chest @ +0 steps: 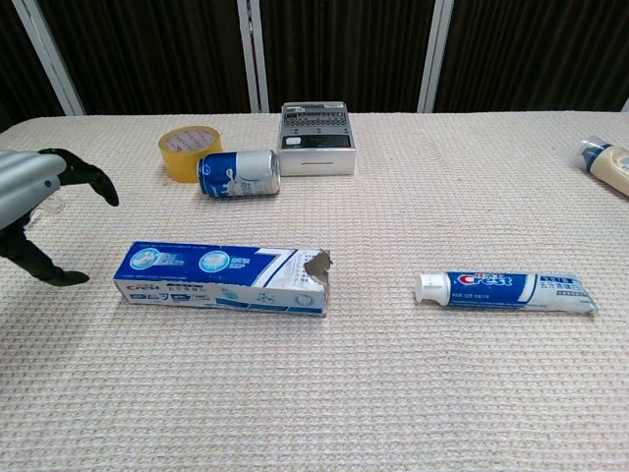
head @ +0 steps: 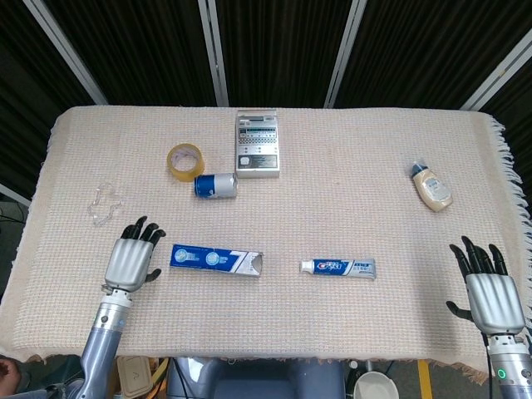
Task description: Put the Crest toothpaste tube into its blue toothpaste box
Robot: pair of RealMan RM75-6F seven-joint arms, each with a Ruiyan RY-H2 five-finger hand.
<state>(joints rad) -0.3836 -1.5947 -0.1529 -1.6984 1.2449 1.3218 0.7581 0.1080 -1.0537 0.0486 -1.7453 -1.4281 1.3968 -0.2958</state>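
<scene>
The blue toothpaste box (head: 216, 261) (chest: 221, 278) lies flat on the cloth, its torn open end facing right. The Crest toothpaste tube (head: 338, 268) (chest: 506, 291) lies to its right, white cap pointing at the box, a gap between them. My left hand (head: 131, 263) (chest: 37, 202) hovers just left of the box's closed end, fingers spread, holding nothing. My right hand (head: 490, 291) stays at the table's front right corner, fingers apart and empty, far from the tube; the chest view does not show it.
Behind the box lie a blue can (head: 216, 185) on its side, a roll of yellow tape (head: 185, 160) and a grey device (head: 258, 144). A small bottle (head: 431, 187) lies at the right. A clear plastic piece (head: 105, 204) sits at the left.
</scene>
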